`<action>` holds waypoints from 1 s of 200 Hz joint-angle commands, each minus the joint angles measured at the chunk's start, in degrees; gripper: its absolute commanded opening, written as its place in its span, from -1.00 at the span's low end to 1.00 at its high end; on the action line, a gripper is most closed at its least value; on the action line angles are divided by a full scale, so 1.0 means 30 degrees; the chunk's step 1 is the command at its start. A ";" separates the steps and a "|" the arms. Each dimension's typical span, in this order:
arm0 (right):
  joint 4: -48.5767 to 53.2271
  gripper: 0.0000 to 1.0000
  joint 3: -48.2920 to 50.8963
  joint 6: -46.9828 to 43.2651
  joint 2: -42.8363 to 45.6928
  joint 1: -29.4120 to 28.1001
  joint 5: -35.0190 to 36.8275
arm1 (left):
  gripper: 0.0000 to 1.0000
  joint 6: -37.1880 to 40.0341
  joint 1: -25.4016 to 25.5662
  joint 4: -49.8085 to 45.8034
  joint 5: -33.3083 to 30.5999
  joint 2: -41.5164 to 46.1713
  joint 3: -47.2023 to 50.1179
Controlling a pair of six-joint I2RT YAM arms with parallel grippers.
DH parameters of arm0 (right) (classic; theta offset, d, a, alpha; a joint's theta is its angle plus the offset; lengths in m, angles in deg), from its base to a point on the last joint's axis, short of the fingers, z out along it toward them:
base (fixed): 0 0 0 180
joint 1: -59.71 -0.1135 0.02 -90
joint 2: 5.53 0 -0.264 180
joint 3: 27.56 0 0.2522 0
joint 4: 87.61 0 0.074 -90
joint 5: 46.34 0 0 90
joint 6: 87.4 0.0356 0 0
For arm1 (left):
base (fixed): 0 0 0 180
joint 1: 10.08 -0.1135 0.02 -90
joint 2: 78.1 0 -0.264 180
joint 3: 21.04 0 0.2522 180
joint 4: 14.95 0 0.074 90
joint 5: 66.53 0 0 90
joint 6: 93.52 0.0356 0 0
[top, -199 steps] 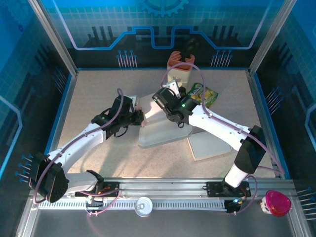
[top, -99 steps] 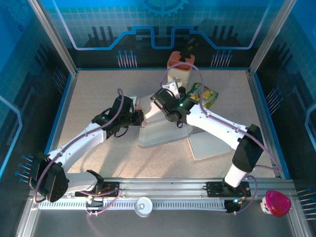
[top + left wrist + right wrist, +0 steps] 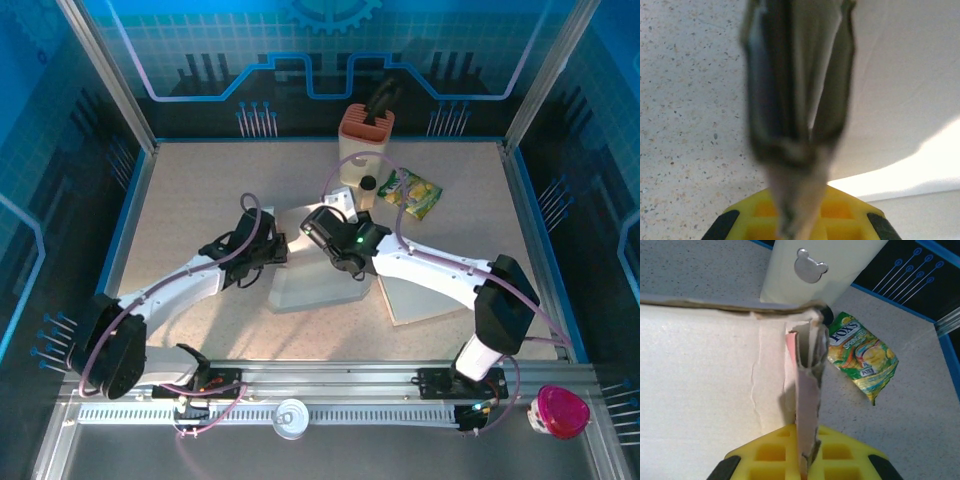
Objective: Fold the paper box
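Paper box (image 3: 312,287) dragged nearer, left tool (image 3: 797,142), right tool (image 3: 809,357) pinching its flaps

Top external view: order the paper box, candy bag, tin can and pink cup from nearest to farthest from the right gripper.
1. paper box, clamped in the right gripper, mid-table.
2. candy bag, beyond it to the right.
3. tin can, on the near rail.
4. pink cup, near right corner.

Matt cardbd paper box (image 3: 700,370) (rough edges); glossy candy bag (image 3: 865,355).
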 commanded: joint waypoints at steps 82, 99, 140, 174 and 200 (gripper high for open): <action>-0.0162 -1.00 0.0231 0.2234 -0.3256 -0.0757 0.1194 | -0.75 -0.1512 0.0066 0.5721 -0.2232 -0.3539 0.3201; -0.0157 -1.00 0.0253 0.2111 -0.3255 -0.0757 0.1226 | -0.68 -0.1452 0.0062 0.5492 -0.2661 -0.3753 0.3041; -0.0276 -1.00 0.0405 0.1967 -0.3192 -0.0757 0.1225 | -0.57 -0.1940 0.0060 0.5074 -0.3889 -0.3552 0.3158; -0.0346 -1.00 0.0435 0.1848 -0.3174 -0.0801 0.1175 | -0.71 -0.2005 0.0083 0.5100 -0.4515 -0.2811 0.3623; -0.0366 -1.00 0.0408 0.1846 -0.3247 -0.0901 0.1160 | -1.00 -0.1852 0.0084 0.5068 -0.4321 -0.3048 0.3435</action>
